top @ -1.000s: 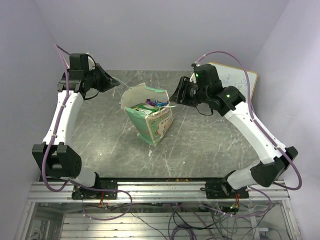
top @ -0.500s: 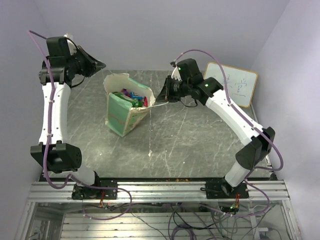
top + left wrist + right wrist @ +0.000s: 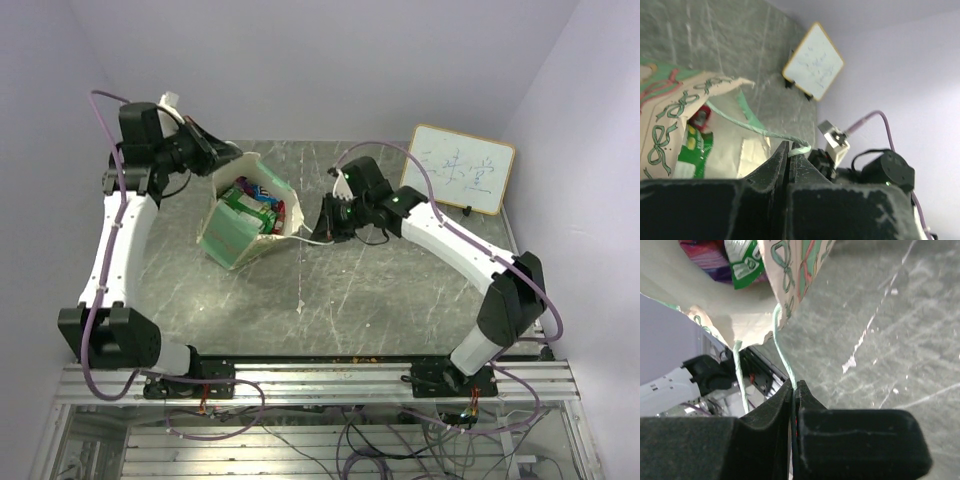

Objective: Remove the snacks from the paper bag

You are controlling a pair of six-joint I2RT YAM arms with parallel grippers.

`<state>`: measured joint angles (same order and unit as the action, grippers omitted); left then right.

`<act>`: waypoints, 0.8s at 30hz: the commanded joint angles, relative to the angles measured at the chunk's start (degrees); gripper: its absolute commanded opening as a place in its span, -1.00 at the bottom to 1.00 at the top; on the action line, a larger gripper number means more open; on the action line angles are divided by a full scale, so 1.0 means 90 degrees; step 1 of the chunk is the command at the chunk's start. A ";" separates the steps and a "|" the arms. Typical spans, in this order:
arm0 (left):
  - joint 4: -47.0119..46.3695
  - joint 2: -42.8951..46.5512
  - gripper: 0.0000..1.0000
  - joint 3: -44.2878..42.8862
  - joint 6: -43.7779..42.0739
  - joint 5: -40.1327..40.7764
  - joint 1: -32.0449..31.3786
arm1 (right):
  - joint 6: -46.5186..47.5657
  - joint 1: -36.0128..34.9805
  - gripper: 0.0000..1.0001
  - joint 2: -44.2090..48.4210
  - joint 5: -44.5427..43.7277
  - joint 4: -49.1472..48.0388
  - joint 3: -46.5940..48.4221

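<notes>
The mint-green paper bag (image 3: 232,228) hangs tilted between my two grippers, mouth open towards the upper right. Several snacks (image 3: 256,196) lie inside: green, purple and red packets. My left gripper (image 3: 232,154) is shut on one string handle (image 3: 752,129) at the bag's far rim. My right gripper (image 3: 314,228) is shut on the other string handle (image 3: 783,351) at the bag's right rim. In the left wrist view a green packet (image 3: 696,151) shows inside the cream lining. In the right wrist view a green packet (image 3: 743,262) and a purple one (image 3: 704,255) show in the mouth.
A white framed whiteboard (image 3: 462,168) stands at the back right of the grey marbled table (image 3: 380,290); it also shows in the left wrist view (image 3: 813,62). Purple walls close in on the back and both sides.
The bag has moved left across the table and tipped further, held by both handles. My right arm has stretched left and lower; my left arm swung back and then returned towards the bag.
</notes>
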<state>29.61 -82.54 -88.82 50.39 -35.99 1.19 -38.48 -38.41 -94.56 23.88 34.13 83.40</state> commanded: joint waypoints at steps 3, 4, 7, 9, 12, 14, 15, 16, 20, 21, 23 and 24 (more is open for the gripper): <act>-0.0637 0.1018 -0.86 0.0834 0.0348 -0.0497 -0.0579 | 0.0106 -0.0080 -0.91 0.0860 0.0061 -0.0115 -0.0865; -0.0641 0.1117 -0.86 0.0894 0.0398 -0.0443 -0.0665 | 0.0106 -0.0079 -0.91 0.0952 0.0016 -0.0108 -0.0989; -0.0656 0.1271 -0.86 0.0978 0.0528 -0.0205 -0.1051 | 0.0107 -0.0078 -0.89 0.1168 -0.0099 -0.0106 -0.1322; -0.0547 0.1305 -0.86 0.1027 0.0528 -0.0011 -0.1372 | 0.0133 -0.0079 -0.82 0.1288 -0.0188 -0.0111 -0.1462; -0.0301 0.1342 -0.86 0.1155 0.0478 0.0220 -0.1700 | 0.0351 -0.0078 -0.70 0.1410 -0.0514 0.0105 -0.1501; -0.0043 0.1411 -0.86 0.1165 0.0366 0.0382 -0.1762 | 0.0683 -0.0077 -0.63 0.1461 -0.0906 0.0414 -0.1375; 0.0150 0.1461 -0.86 0.1139 0.0260 0.0545 -0.1763 | 0.0855 -0.0077 -0.59 0.1484 -0.1143 0.0584 -0.1306; 0.0292 0.1506 -0.86 0.1111 0.0193 0.0674 -0.1758 | 0.1060 -0.0078 -0.54 0.1518 -0.1363 0.0689 -0.1247; 0.0630 0.1502 -0.86 0.1025 -0.0031 0.0717 -0.1763 | 0.2200 -0.0290 -0.35 0.1724 -0.2187 0.0641 -0.1076; 0.0709 0.1458 -0.86 0.1013 -0.0032 0.0673 -0.1763 | 0.2489 -0.0452 -0.29 0.1777 -0.2340 0.0522 -0.1037; 0.0711 0.1445 -0.86 0.1032 0.0007 0.0615 -0.1763 | 0.2938 -0.0910 -0.12 0.1879 -0.2765 0.0199 -0.0961; 0.0685 0.1454 -0.86 0.1031 0.0031 0.0613 -0.1763 | 0.3143 -0.1084 -0.09 0.1911 -0.2828 -0.0106 -0.0960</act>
<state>33.61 -69.76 -78.59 51.64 -31.09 -14.46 -21.82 -42.33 -80.71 5.93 38.52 71.79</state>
